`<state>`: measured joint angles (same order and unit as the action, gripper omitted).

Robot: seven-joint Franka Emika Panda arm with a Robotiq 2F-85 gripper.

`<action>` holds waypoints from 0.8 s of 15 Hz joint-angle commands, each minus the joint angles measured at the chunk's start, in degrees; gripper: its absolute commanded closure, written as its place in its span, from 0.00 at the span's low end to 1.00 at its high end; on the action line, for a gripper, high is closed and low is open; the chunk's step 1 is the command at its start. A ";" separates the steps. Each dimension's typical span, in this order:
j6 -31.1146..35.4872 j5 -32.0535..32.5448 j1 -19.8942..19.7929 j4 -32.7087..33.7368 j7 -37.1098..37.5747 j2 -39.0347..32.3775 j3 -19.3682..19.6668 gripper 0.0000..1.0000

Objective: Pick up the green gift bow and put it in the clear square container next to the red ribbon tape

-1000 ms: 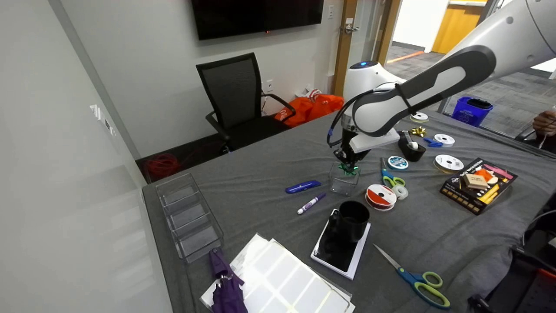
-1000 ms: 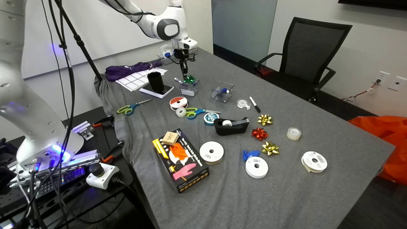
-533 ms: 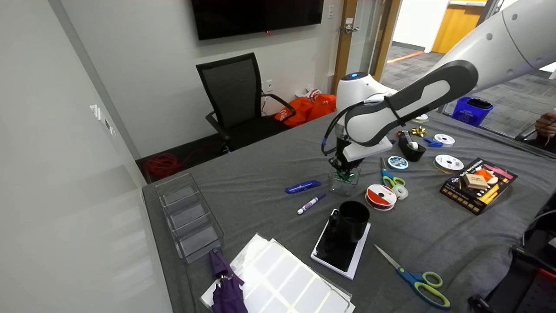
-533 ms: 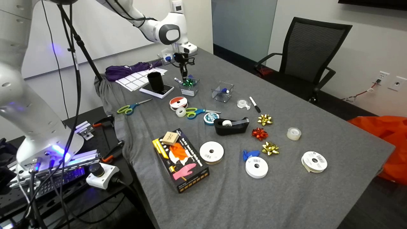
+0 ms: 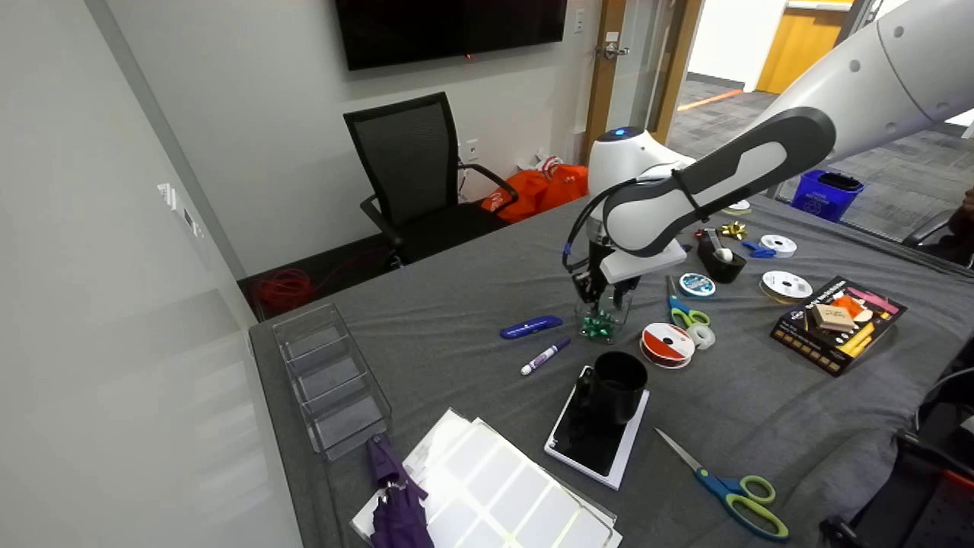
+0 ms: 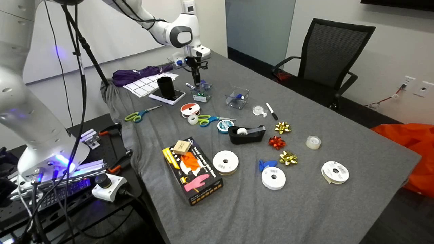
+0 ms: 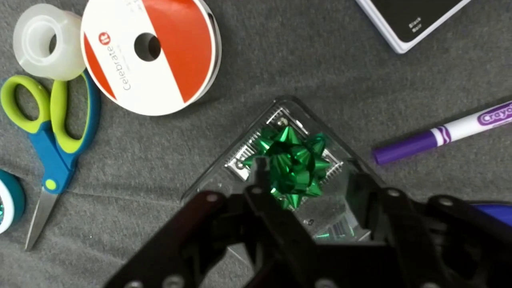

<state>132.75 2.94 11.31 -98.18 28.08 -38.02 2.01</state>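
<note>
Table [image 6: 305, 213]: grey cloth cover, creased.
Clear container [image 7: 216, 182]: upright, red ribbon spool [image 7: 180, 44] near.
Purple marker [image 7: 442, 135]: just beside container.
Scissors [image 7: 54, 158]: two pairs, well apart.
Gold bows [image 6: 288, 158]: two, red bow [image 6: 277, 143] between.
White spools [image 6: 221, 166]: three, spread out.
Tape dispenser [image 6: 247, 136]: black, upright.

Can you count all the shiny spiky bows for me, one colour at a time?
Green bow: 1, inside the clear box
Red bow: 1
Gold bows: 2
Total: 4
</note>
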 commanded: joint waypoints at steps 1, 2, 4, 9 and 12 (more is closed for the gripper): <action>0.03 -0.57 -0.30 -2.36 -2.07 2.76 0.00 0.19; 0.31 -0.55 -0.38 -2.80 -2.33 3.26 -0.01 0.11; 0.67 -0.22 -0.37 -3.75 -2.59 4.40 0.16 0.01; 0.91 0.27 -0.47 -6.35 -2.25 7.84 0.76 0.00; 0.89 0.29 -0.97 -7.99 -2.66 9.91 0.79 0.00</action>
